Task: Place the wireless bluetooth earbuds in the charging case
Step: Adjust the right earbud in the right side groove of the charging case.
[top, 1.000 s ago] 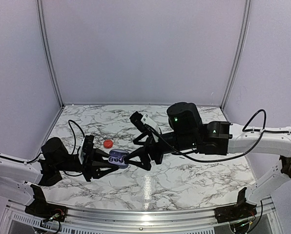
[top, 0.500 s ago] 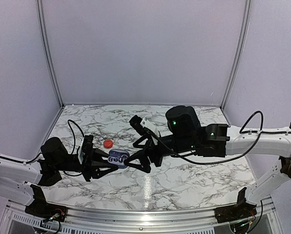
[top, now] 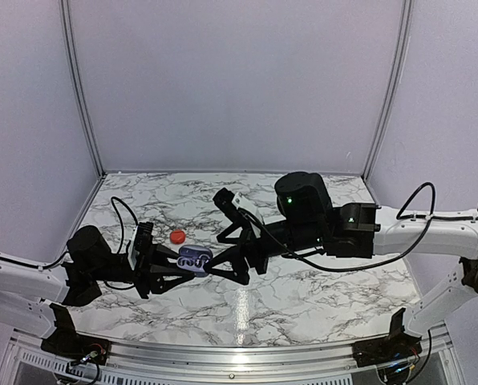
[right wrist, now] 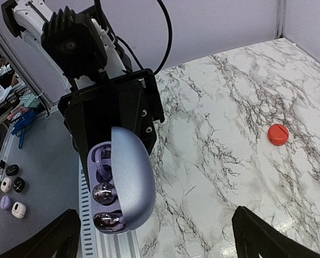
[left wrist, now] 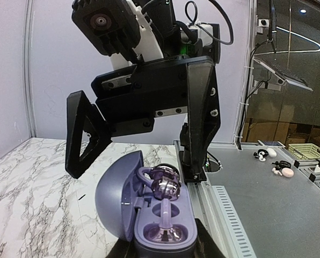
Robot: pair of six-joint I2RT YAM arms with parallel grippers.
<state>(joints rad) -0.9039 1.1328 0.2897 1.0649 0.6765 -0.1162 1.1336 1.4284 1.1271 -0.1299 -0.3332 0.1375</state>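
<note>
The charging case (left wrist: 149, 215) is held above the table, lid open, pinched by the left gripper (top: 183, 266). Two silvery earbuds (right wrist: 104, 193) are seen inside the case. The one at the case's end away from the left gripper seems raised, perhaps not fully seated. The right gripper (top: 228, 259) is spread wide just beside the case and holds nothing. Probably only the final pressing and the closing of the lid are left.

White-marbled table (top: 303, 297), plain lilac walls (top: 239, 80) around

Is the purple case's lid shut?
No, the lid of the purple case stands swung open, showing shiny earbuds inside.
</note>
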